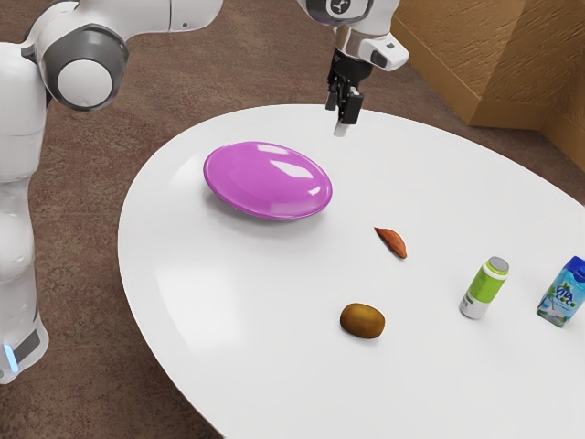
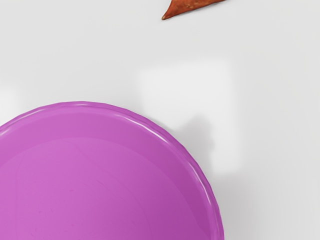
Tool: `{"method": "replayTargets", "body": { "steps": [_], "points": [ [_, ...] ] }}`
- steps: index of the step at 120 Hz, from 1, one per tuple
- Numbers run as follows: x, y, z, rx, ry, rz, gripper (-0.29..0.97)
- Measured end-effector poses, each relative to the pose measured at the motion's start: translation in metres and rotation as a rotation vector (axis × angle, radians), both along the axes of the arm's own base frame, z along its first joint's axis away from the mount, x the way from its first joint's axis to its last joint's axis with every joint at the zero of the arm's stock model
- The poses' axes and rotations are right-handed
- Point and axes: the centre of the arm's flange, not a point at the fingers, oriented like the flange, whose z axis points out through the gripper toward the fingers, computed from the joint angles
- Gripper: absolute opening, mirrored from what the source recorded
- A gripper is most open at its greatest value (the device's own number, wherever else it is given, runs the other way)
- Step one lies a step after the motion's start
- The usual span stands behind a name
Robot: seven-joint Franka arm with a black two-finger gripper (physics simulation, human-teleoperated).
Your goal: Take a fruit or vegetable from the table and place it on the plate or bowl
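A glossy purple plate (image 1: pixel 267 179) lies on the white round table (image 1: pixel 274 302), left of its middle. A small orange-brown sweet potato (image 1: pixel 391 241) rests to the plate's right, and a brown kiwi (image 1: pixel 362 320) sits nearer the front. My gripper (image 1: pixel 344 123) hangs open and empty in the air above the table's far side, behind the plate and to its right, touching nothing. Below my hand, the wrist view has the plate's rim (image 2: pixel 165 137) and the sweet potato's pointed tip (image 2: pixel 187 7) beyond it.
A green and white bottle (image 1: pixel 483 287) and a blue and white carton (image 1: pixel 564 293) stand near the table's right edge. Brown textured walls rise from the floor behind the table at the exterior view's upper right. The robot's base (image 1: pixel 18 183) is at the left.
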Motion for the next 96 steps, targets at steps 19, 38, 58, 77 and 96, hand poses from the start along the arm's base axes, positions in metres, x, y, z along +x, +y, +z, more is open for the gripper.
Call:
{"method": "replayTargets", "body": {
  "steps": [19, 38, 58, 77, 96],
  "points": [
    [0.0, 0.0, 0.0, 0.0, 0.0, -0.004, 0.68],
    [0.001, -0.014, 0.001, -0.035, -0.005, -0.029, 0.68],
    [-0.005, -0.157, 0.001, -0.067, 0.003, -0.289, 0.68],
    [-0.034, -0.27, -0.029, -0.074, 0.076, -0.496, 0.68],
    [0.015, -0.33, -0.071, -0.126, 0.08, -0.589, 0.68]
  ]
}}
